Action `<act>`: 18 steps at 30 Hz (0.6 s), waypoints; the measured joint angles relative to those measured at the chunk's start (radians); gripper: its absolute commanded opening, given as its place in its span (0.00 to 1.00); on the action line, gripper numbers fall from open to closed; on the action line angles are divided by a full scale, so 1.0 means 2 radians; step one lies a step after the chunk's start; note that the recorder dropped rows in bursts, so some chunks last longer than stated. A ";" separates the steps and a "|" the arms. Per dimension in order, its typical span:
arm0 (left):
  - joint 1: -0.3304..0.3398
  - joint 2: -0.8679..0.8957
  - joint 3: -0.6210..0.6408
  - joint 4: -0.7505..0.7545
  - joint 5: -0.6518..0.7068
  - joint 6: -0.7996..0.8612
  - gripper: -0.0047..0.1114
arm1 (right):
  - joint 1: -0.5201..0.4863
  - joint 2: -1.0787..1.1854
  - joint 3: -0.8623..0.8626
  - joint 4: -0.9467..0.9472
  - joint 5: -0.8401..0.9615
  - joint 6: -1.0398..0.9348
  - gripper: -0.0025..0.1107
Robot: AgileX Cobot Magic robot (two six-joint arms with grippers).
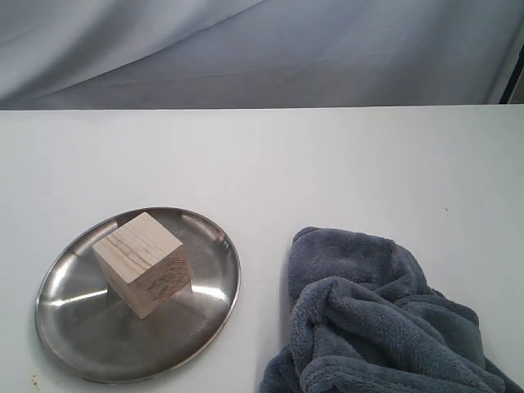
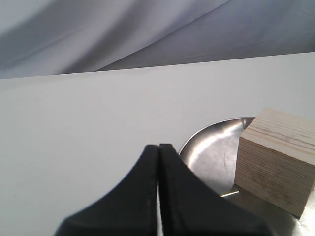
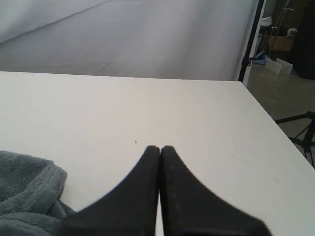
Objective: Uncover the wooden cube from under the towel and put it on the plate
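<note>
The pale wooden cube (image 1: 141, 264) stands uncovered on the round steel plate (image 1: 82, 327) at the front left of the white table. The blue-grey towel (image 1: 368, 319) lies bunched in a heap at the front right, apart from the plate. Neither gripper shows in the exterior view. In the left wrist view my left gripper (image 2: 159, 146) is shut with nothing in it, set back from the plate (image 2: 211, 147) and the wooden cube (image 2: 275, 160). In the right wrist view my right gripper (image 3: 160, 148) is shut and empty, with a corner of the towel (image 3: 24, 189) beside it.
A grey fabric backdrop (image 1: 262, 49) hangs behind the table's far edge. In the right wrist view the table's side edge (image 3: 275, 123) drops off to a floor with stands and boxes.
</note>
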 measured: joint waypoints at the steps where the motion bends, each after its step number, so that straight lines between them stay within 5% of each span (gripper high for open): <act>1: 0.000 0.000 0.000 0.000 0.000 0.000 0.05 | 0.000 0.000 0.000 0.003 0.001 0.003 0.02; 18: 0.000 0.000 0.000 0.000 0.000 0.000 0.05 | 0.000 0.000 0.000 0.016 0.029 -0.010 0.02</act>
